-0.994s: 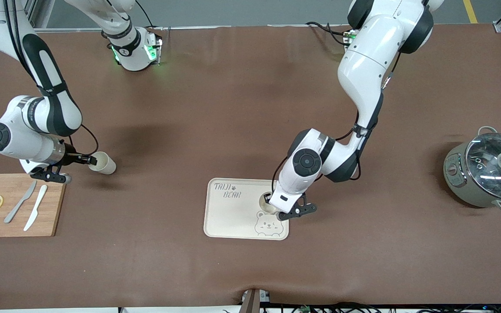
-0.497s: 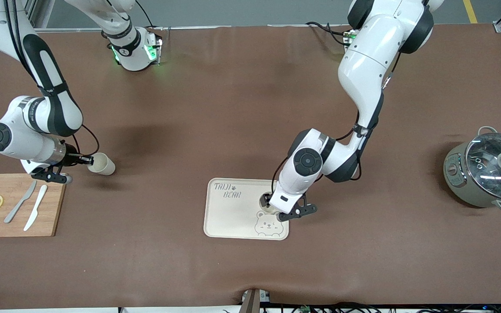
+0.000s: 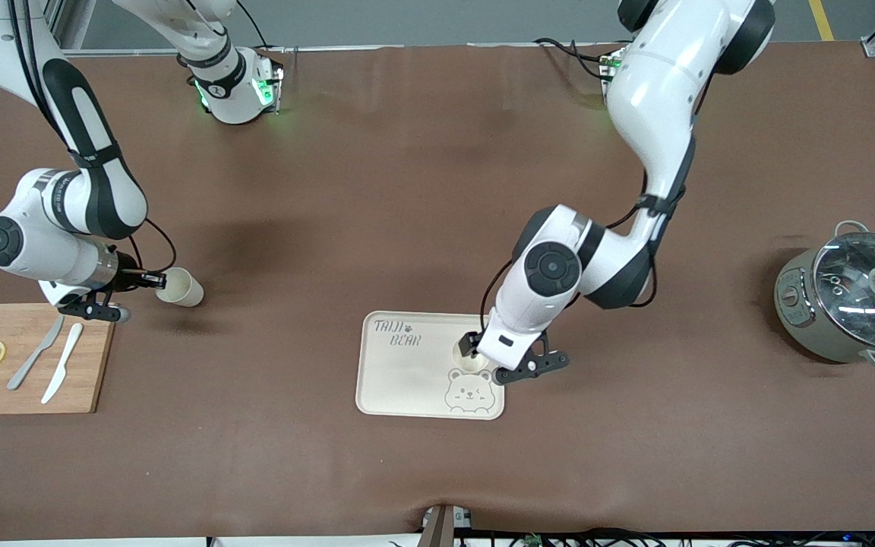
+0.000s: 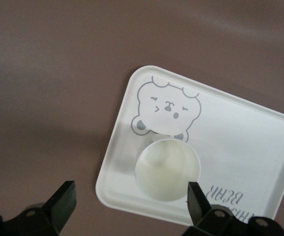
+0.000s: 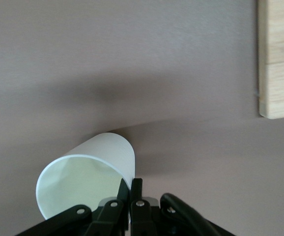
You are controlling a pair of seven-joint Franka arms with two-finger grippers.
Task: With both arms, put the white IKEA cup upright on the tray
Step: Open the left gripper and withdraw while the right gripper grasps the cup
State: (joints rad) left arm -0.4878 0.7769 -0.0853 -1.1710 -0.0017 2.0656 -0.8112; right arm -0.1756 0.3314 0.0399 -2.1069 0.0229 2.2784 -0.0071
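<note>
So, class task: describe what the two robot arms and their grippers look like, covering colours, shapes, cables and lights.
Both are glossy white jointed arms with black joint bands and round black-capped joints. The left arm and the right arm each trail thin black cables. The right arm's base glows green. The left gripper and right gripper are small, black, two-fingered.

We see one cup point(image 3: 470, 358) upright on the tray point(image 3: 407, 380), just beside the bear drawing point(image 3: 468, 395). A second cup point(image 3: 180, 287) stands upright near the board point(image 3: 27, 361); the pot point(image 3: 851, 300) sits toward the left arm's end of the counter point(image 3: 407, 190).
</note>
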